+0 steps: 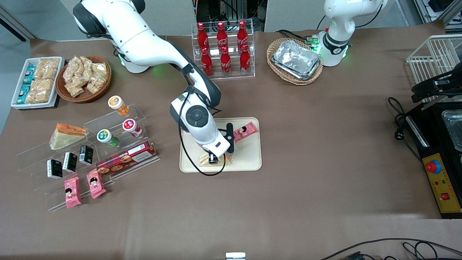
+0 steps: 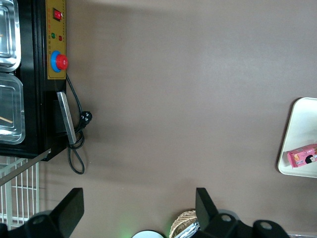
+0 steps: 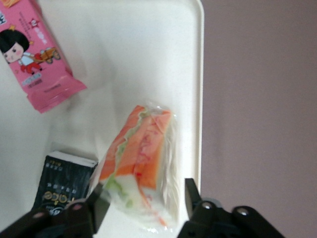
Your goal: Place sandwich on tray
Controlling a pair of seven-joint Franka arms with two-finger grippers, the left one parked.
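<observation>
Sandwich (image 3: 138,163), pink packet (image 3: 37,54), black box (image 3: 63,182) on tray (image 3: 148,49), end effector (image 3: 143,203) open astride sandwich.

Glossy clear film wraps the sandwich (image 3: 141,163) on the smooth matt plastic tray (image 3: 190,59), under the gripper (image 3: 143,203); beside it, a shiny pink packet (image 3: 37,54).

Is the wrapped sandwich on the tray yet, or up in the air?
On the tray: the gripper fingers flank the sandwich there. It rests on the tray, not above it.
</observation>
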